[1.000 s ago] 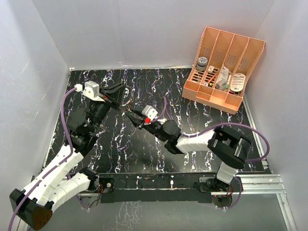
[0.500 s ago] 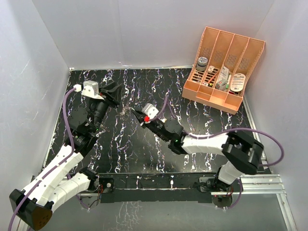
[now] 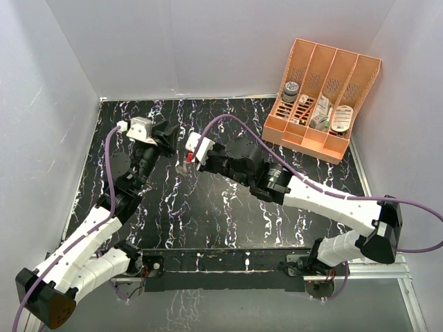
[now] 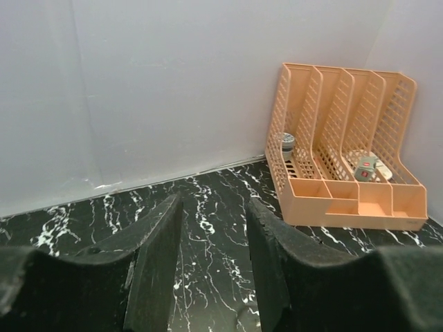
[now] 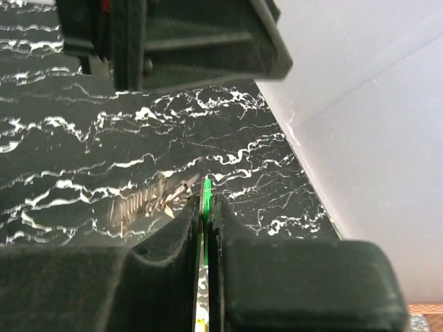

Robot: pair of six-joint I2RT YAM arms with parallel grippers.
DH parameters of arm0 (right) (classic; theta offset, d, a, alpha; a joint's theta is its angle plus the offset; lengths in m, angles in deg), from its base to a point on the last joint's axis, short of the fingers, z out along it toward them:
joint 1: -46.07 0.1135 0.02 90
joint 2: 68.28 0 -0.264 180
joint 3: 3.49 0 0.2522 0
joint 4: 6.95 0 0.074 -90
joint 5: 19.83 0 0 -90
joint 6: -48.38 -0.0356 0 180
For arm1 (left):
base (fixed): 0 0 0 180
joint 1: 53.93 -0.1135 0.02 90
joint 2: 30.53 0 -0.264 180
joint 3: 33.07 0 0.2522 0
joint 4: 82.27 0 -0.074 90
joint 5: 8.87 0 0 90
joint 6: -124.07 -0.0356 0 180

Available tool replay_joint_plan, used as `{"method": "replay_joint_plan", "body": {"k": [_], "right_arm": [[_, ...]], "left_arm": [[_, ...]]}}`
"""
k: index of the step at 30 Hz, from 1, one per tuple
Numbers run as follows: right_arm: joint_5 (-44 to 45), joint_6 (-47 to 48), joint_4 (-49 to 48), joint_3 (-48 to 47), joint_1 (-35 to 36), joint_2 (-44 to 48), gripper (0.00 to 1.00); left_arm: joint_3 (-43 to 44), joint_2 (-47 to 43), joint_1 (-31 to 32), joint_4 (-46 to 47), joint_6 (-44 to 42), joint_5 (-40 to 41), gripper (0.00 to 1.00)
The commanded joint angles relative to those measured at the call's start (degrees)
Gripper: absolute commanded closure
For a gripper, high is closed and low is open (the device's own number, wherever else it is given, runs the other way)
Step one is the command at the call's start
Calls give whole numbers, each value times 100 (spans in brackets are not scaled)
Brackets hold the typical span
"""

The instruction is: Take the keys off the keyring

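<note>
Black padding is fitted to the left gripper [image 4: 211, 232], whose jaws are set apart with nothing between them; only the marbled desk [image 4: 214, 187] is seen through the gap. To the right, the right gripper [image 5: 205, 223] is shown with its jaws pressed together on the green key [image 5: 206, 188], of which only a thin edge is exposed above the pads. Just beyond the jaw tips and slightly left, what is judged to be the keyring [image 5: 156, 199], a silvery glint, is seen hanging in the air from the held key. The key is judged light, stiff and slippery, so its plastic head should be gripped flat. The ring is judged thin and springy and should be pinched across the wire, close to the key.
</note>
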Motion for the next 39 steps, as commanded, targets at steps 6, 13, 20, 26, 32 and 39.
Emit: {"method": "replay_joint_plan", "body": {"k": [6,13,20,26,32,39], "right_arm": [[374,888,1759,-1101,302,399,100],[1157,1110,812,-599,357,622,100],[1488,1065,216,-349,376,629,100],[1642,1086,-20,-277,376,559,100],[1769,1103,-257,-272,376,473,100],[1843,1097,-332,-308,384,344,100]], "left_arm": [[-516,-198,7,984,-171,-1106,62],[-966,-424,11,1582,112,-1301,63],[-1017,-179,11,1808,538,-2024,63],[-1246,-219,24,2088,650,-2016,54],[-1674,-512,72,2399,687,-1734,42],[-1789,-365,168,2801,770,-1924,37]]}}
